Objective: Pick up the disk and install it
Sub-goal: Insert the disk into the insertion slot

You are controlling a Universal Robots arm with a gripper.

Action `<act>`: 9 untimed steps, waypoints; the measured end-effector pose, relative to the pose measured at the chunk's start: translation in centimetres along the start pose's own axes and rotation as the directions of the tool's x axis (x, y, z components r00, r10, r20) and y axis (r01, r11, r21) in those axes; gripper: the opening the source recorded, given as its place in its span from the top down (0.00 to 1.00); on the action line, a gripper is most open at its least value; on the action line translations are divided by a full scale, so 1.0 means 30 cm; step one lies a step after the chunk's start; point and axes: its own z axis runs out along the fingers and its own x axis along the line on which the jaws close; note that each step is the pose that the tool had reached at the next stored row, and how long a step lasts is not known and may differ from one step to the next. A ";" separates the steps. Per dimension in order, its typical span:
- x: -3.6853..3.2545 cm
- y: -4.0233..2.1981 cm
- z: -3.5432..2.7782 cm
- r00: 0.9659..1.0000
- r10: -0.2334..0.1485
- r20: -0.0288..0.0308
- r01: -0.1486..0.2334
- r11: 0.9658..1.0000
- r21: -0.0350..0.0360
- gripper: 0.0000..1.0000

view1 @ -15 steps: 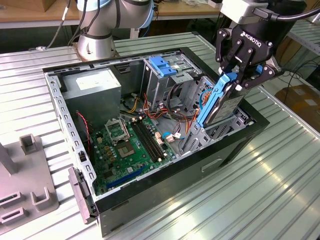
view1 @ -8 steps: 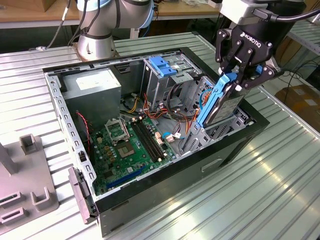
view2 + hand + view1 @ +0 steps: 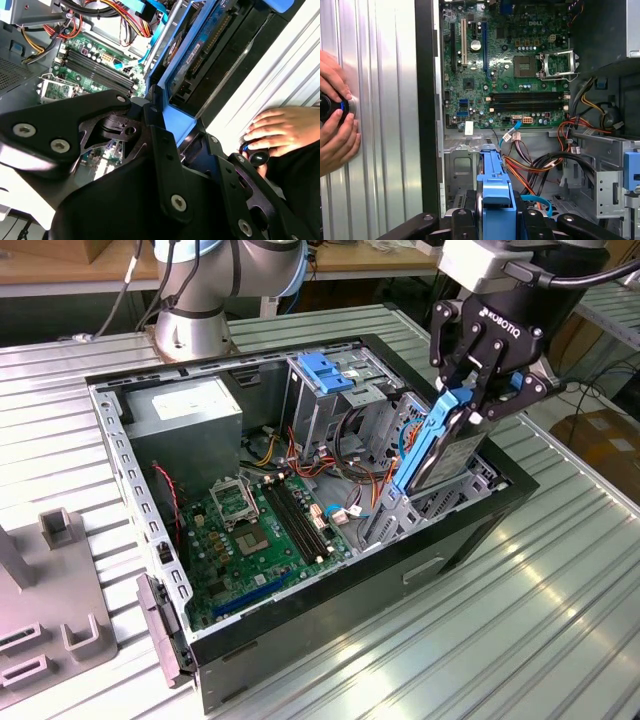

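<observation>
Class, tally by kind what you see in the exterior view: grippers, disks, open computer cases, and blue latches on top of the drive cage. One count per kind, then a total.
gripper: 1
disk: 1
computer case: 1
blue latch: 1
Total: 4

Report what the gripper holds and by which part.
The gripper holds the disk by its upper, blue-framed end.

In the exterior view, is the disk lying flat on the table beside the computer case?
No, the gripper holds the disk on edge, tilted, at the open computer case's end on the exterior view's right.
</observation>
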 end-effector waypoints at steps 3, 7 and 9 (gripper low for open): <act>0.000 0.000 0.005 1.000 0.000 0.000 0.000 1.000 0.000 0.63; 0.000 0.000 0.014 1.000 0.000 0.000 0.000 1.000 0.000 0.63; 0.000 0.001 0.025 1.000 0.000 0.000 0.000 1.000 0.000 0.63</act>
